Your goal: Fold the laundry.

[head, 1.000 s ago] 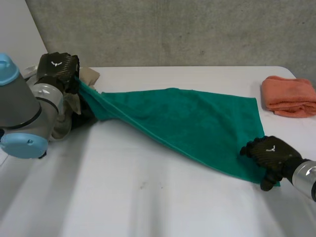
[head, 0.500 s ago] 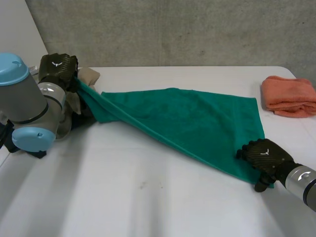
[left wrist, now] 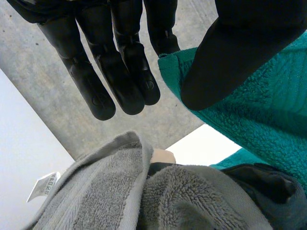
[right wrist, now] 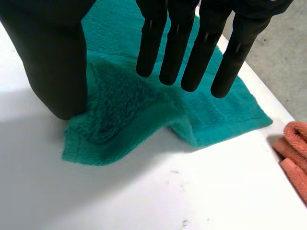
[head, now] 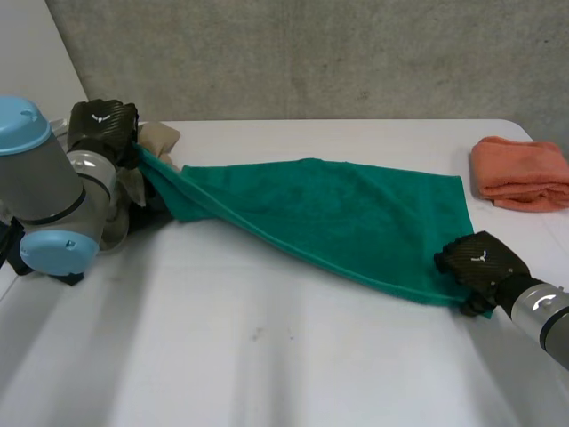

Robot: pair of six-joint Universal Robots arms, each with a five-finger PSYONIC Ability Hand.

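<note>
Head view: a green towel [head: 338, 218] lies stretched slantwise across the white table [head: 267, 365], from the far left to the near right. The left hand [head: 105, 124] holds one corner lifted off the table at the far left, so that the towel's near edge rises in a taut fold towards it. Left wrist view: the fingers [left wrist: 120, 72] are straight, and the towel corner [left wrist: 259, 124] is pinched between them and the thumb [left wrist: 235, 57]; a heap of grey towels [left wrist: 110, 191] lies below the hand. Head view: the right hand [head: 476, 260] rests on the towel's near right corner. Right wrist view: its fingers [right wrist: 182, 43] are straight and spread above the cloth [right wrist: 124, 120], gripping nothing; the thumb [right wrist: 53, 57] presses its tip on the corner, which is bunched into a low ridge beside it. A folded orange towel [head: 523, 171] lies apart at the table's far right.
</note>
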